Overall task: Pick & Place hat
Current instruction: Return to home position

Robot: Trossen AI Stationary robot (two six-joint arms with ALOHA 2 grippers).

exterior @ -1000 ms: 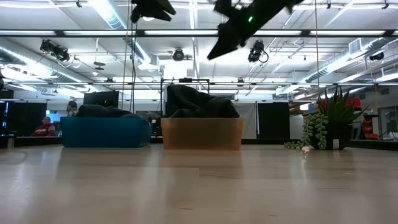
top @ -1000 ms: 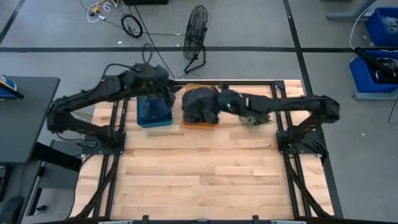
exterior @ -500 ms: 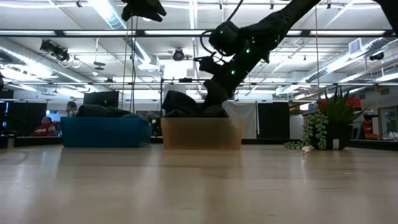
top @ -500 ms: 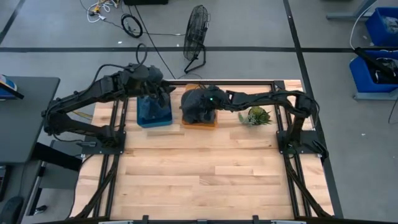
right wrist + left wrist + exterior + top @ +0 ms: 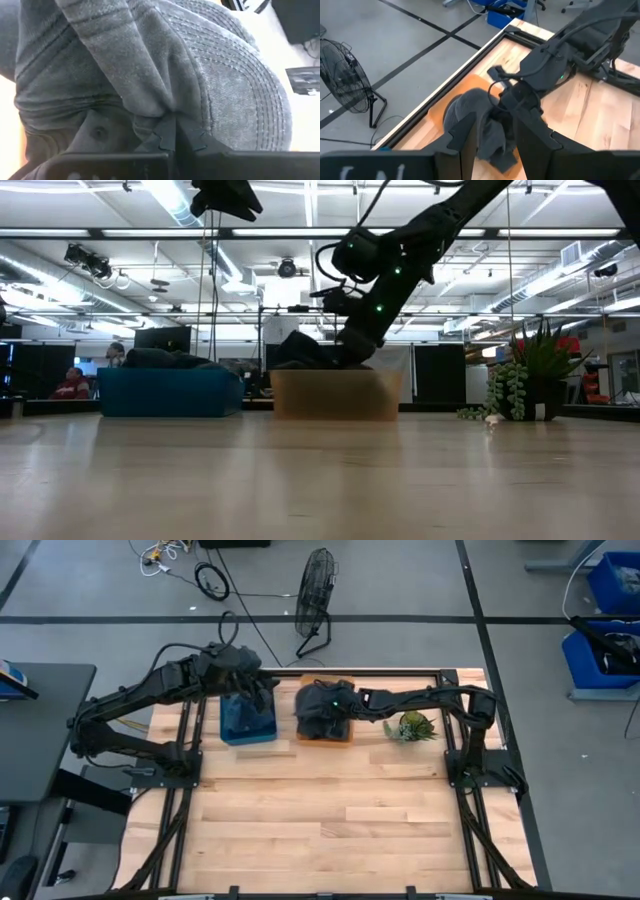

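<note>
The black cap [image 5: 320,715] lies on top of the dark heap in the orange bin [image 5: 322,741], at the far middle of the table [image 5: 320,810]. The heap rises above the bin's rim. The right gripper [image 5: 177,135] is down on this cap, directly above it. Its fingers [image 5: 165,137] are drawn narrow and nip a fold of the grey-black cloth, with the stitched brim just beside them (which way the brim points across the table I cannot tell). The right arm reaches in from the right, so cap and bin lie at the left end of its reach. Any way out runs up and back to the right, over the plant [image 5: 412,726] just right of the bin. My judgement is that the fingers must let the fold go before the arm lifts, or the cap may come out with them. The left gripper [image 5: 492,132] hangs above the blue bin [image 5: 250,730], just left of the orange one. Its fingers are partly open and hold nothing.
</note>
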